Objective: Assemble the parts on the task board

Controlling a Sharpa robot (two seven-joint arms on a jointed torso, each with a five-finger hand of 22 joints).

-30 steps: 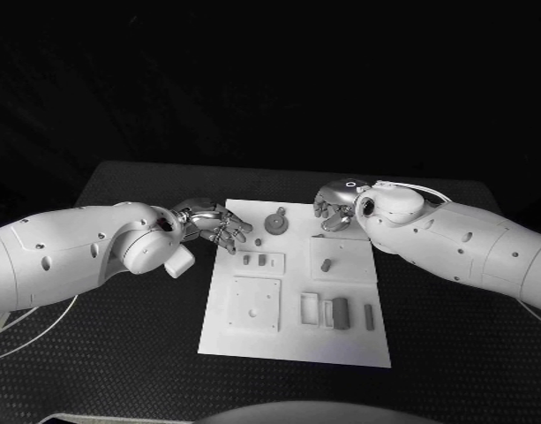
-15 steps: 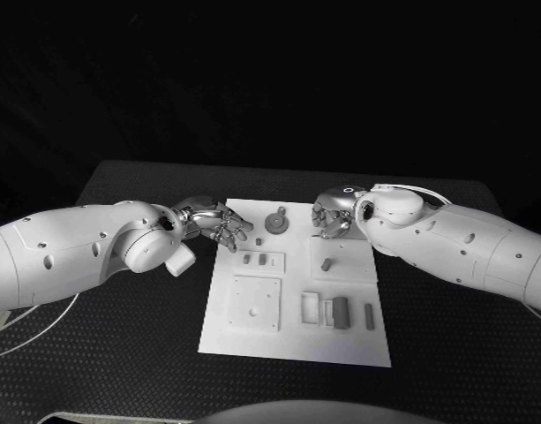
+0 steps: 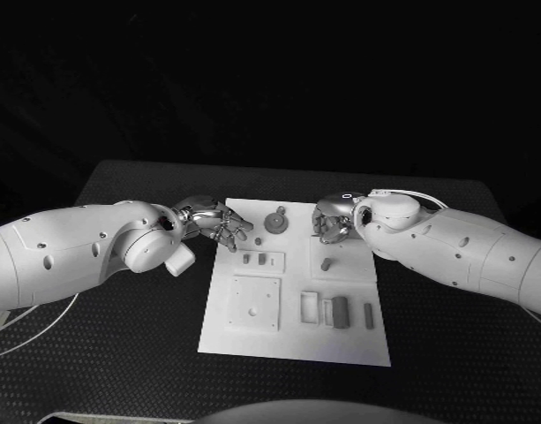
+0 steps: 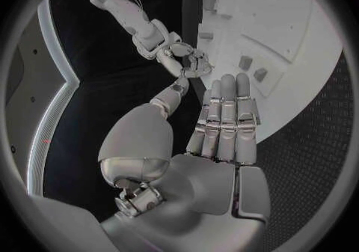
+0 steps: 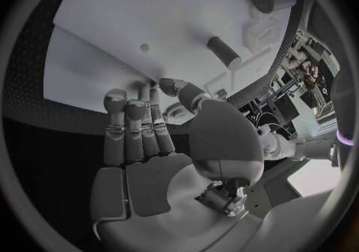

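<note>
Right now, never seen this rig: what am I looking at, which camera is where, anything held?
A two-armed robot at a black table. The wide picture comes from its head, looking down; the two round ones come from fisheye cameras behind each wrist. The left robot hand hangs at the left edge of the white task board, fingers straight, holding nothing. The right robot hand is down at the board's far right corner, also holding nothing. Small grey parts lie on the board, such as a round knobbed piece and a short peg.
</note>
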